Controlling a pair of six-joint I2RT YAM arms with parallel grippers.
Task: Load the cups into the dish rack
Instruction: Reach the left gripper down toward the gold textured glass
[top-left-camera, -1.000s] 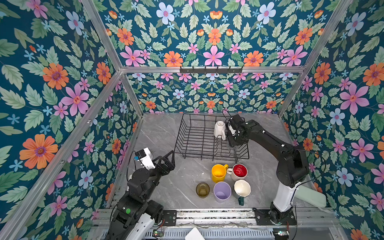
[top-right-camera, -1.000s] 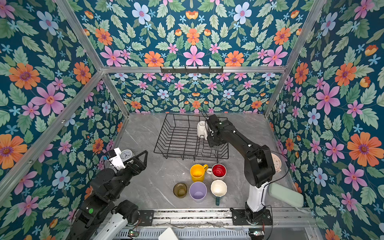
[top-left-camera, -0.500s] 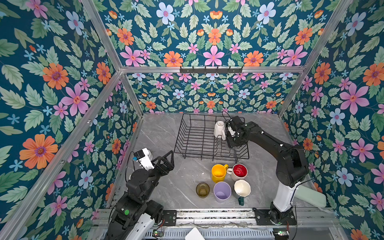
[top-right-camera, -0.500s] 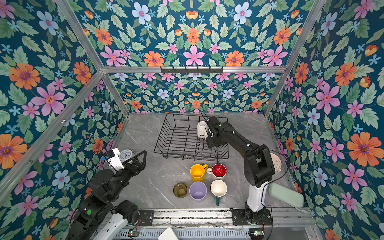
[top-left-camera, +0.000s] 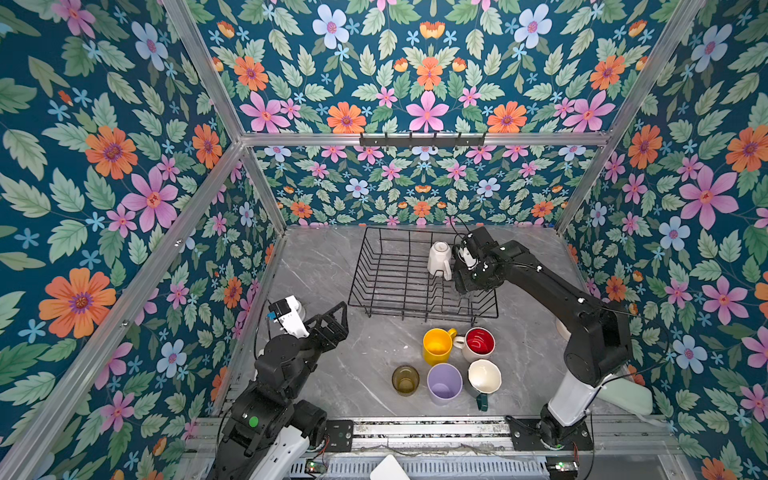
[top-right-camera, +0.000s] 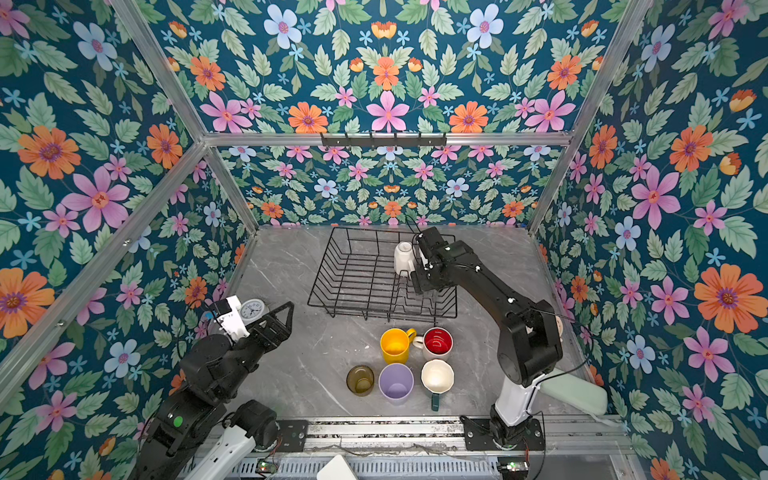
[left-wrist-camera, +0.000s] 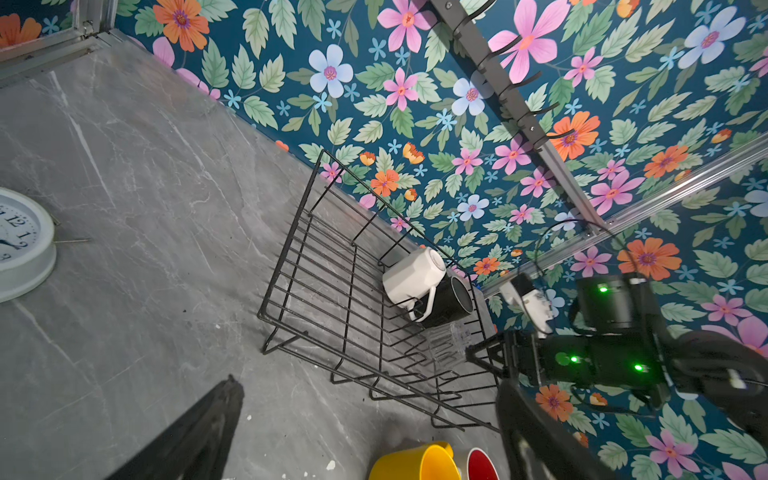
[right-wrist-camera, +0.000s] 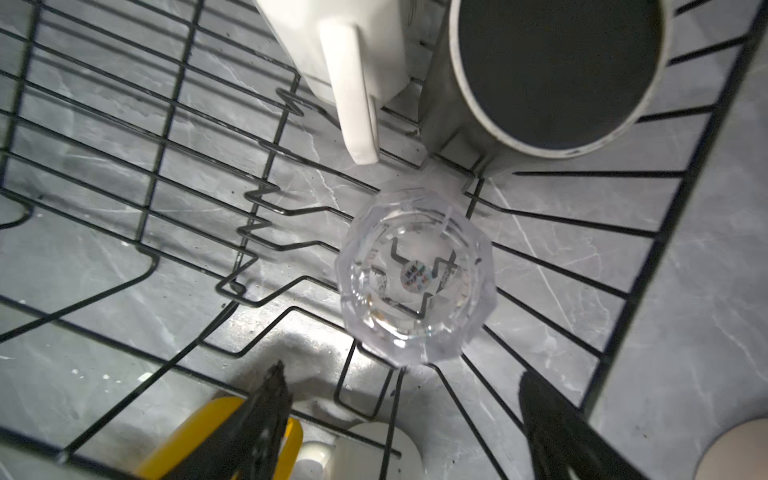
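**Right gripper** (right-wrist-camera: 401, 378): over the rack's near right corner; jaws spread wider than a second ago, clear of the glass.
**Clear glass** (right-wrist-camera: 415, 274): standing among the dividers of the dish rack (top-left-camera: 395, 274), beside the white mug (top-left-camera: 439, 258) and black mug (left-wrist-camera: 451, 301).
**Left gripper** (top-left-camera: 334, 322): jaws apart, empty, unmoved, near the clock (top-right-camera: 252, 309).
**On the table, unchanged:** yellow mug (top-left-camera: 436, 345), red-inside mug (top-left-camera: 480, 343), olive glass (top-left-camera: 405, 379), lilac tumbler (top-left-camera: 444, 383), cream-inside mug (top-left-camera: 483, 377).
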